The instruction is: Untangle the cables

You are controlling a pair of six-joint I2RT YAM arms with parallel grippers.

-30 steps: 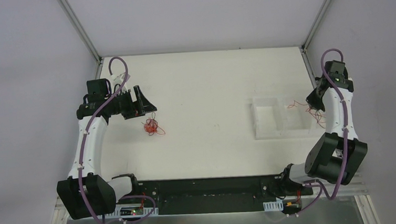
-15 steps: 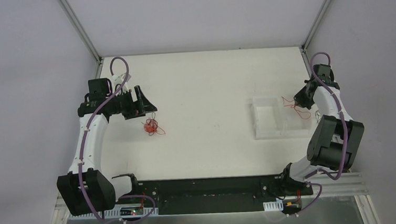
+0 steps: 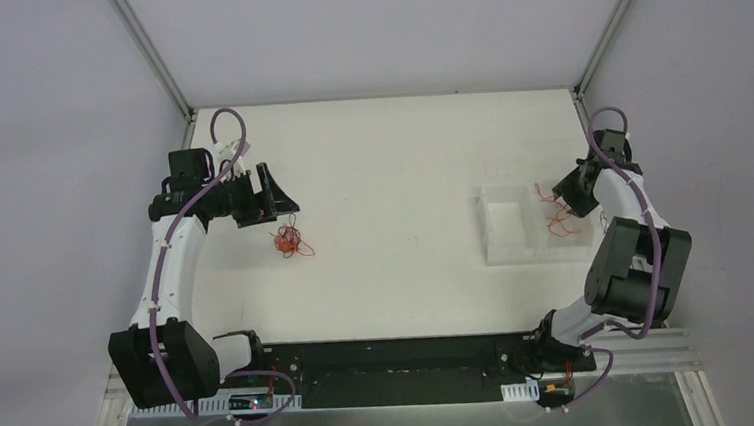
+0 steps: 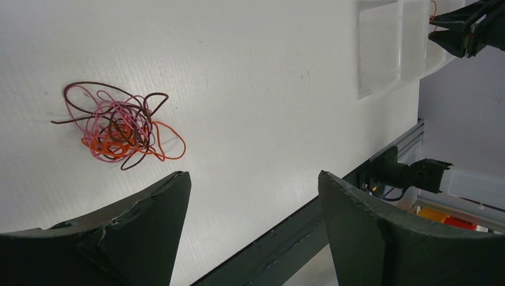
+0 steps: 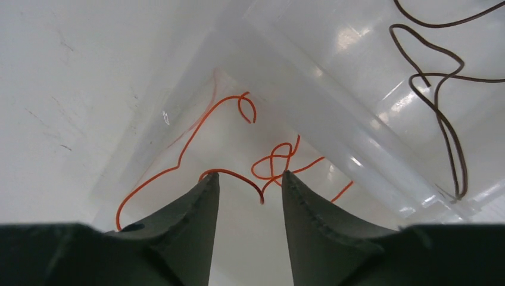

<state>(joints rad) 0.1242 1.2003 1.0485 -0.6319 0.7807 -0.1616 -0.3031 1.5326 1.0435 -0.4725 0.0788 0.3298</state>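
The right gripper (image 5: 248, 179) has its two fingers a narrow gap apart, pinching nothing. Just past the fingertips, an orange cable (image 5: 275, 164) lies loose on the floor of a clear tray (image 5: 333, 119). One arc of it crosses the gap between the tips. From there it runs off to the hand's left in a long bend, and a small knotted loop sits just ahead of the right-hand finger. Farther out, ahead and to the right past the tray's ridge, a dark cable (image 5: 439, 89) curls in the next compartment. From above, the right gripper (image 3: 566, 196) hangs over the tray's (image 3: 509, 229) middle compartment, with the orange cable (image 3: 557, 222) directly under it.

The left gripper (image 4: 251, 182) is spread wide, with both fingers clear of everything. Ahead of it and off to its left, a wad of cables (image 4: 116, 128) lies on the white table (image 4: 250, 77), apart from the fingertips. It is a loose tangle of pink, orange and dark strands, with a few loops straying out at the edges. Far ahead and to the right, the tray (image 4: 387, 53) and the tips of the right gripper (image 4: 461, 30) show at the table's far side. From above, the left gripper (image 3: 280, 195) sits near the wad of cables (image 3: 290, 242), which lies well apart from the tray.
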